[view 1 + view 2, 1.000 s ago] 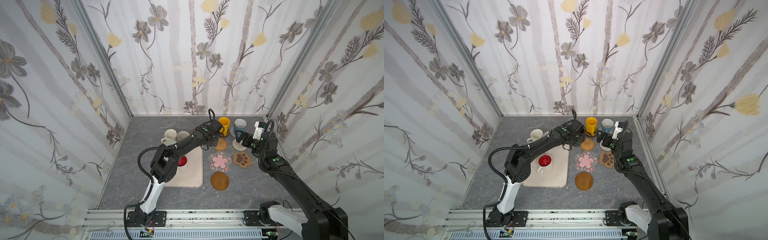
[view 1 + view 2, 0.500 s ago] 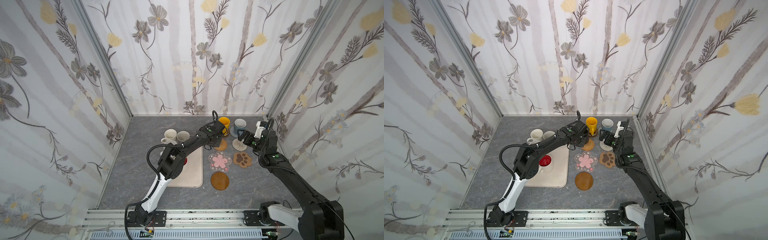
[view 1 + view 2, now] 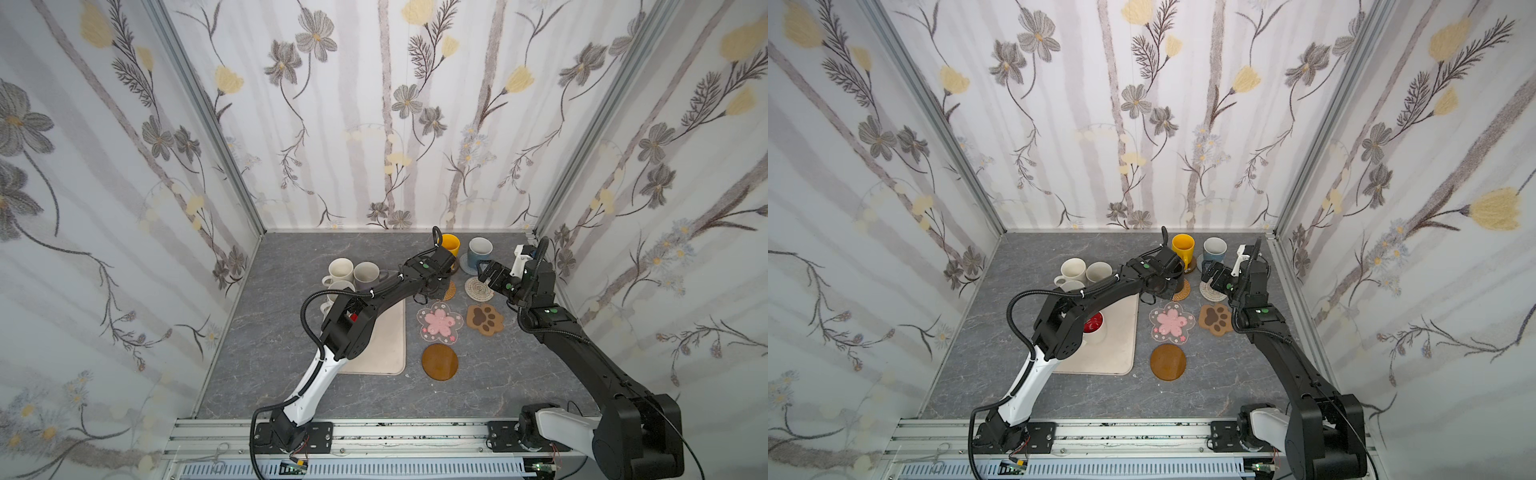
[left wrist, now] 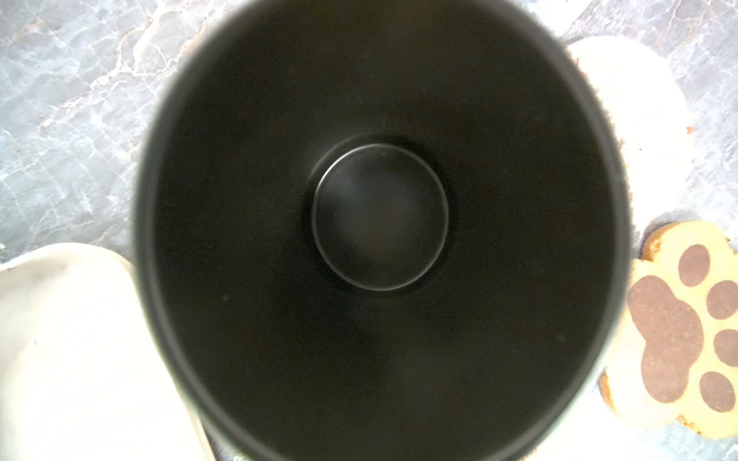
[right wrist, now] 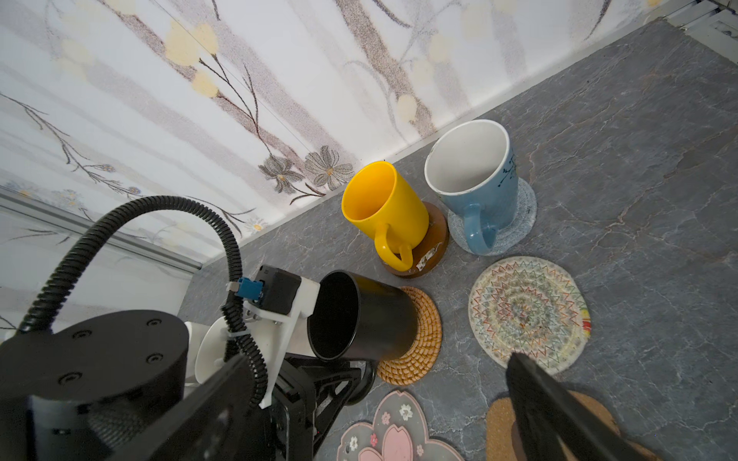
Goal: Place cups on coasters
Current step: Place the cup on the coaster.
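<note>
Black mug is what I'm watching. It stands upright over the golden coaster, and weave shows past its foot on the side toward the right arm. I can't tell whether the base is fully down or just above the weave.

My left gripper is pinched on it, at the handle as far as I can make out. The left wrist camera stares straight down the bore (mouth up, axis vertical, nothing but dark glaze). So the black mug lies directly below the left wrist, with the coaster directly below the mug. I judge the next move to be a let-go and a straight lift, with no sideways travel that could drag the handle.

My right gripper has its fingers spread wide and empty, hovering over the beige coaster, just beside the golden one. It is near, but the left arm owns this mug.

Toward the back wall the yellow mug sits on a brown disc and the blue mug on the grey coaster.

The beige coaster, the flower coaster, the paw coaster and the front disc lie bare.

The white mugs and lavender mug cluster at the far end of the tray, and the red-lined mug stands on it. All of these are on the left arm's side, well apart from the right gripper, so I'd send the left arm for them.
</note>
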Controlling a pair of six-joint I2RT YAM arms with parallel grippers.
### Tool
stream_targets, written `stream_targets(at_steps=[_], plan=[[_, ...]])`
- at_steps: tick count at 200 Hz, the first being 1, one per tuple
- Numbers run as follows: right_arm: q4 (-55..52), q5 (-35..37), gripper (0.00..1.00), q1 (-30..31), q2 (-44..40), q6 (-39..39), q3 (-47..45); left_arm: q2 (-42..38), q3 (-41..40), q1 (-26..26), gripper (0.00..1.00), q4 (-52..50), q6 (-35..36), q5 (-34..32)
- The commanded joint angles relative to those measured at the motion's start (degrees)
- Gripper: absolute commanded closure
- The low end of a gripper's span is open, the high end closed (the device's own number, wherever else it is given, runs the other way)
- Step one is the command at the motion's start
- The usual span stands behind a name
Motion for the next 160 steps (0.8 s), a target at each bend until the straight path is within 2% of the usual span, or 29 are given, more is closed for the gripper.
stream_targets(at_steps=[1,19,34,94,160], plan=[[3.2,-1.6,0.0,-0.1,0.0,0.5,0.0,0.7,0.3,0.0,1.0,2.3,0.3,-1.4],[3.3,-2.5,0.0,-0.1,-0.4,-0.2,0.0,0.8,0.3,0.0,1.0,2.3,0.2,-1.7],[3.5,-3.4,0.0,-0.1,-0.8,-1.6,0.1,0.7,0.3,0.0,0.82,2.3,0.0,-1.6],[4.5,-4.6,0.0,-0.2,-5.1,-4.7,-0.9,-0.2,0.0,0.1,0.43,2.3,-0.1,-2.4],[0.1,-6.3,0.0,-0.2,-5.1,-5.4,1.5,-4.6,1.3,0.1,0.18,2.7,-0.1,-6.2]])
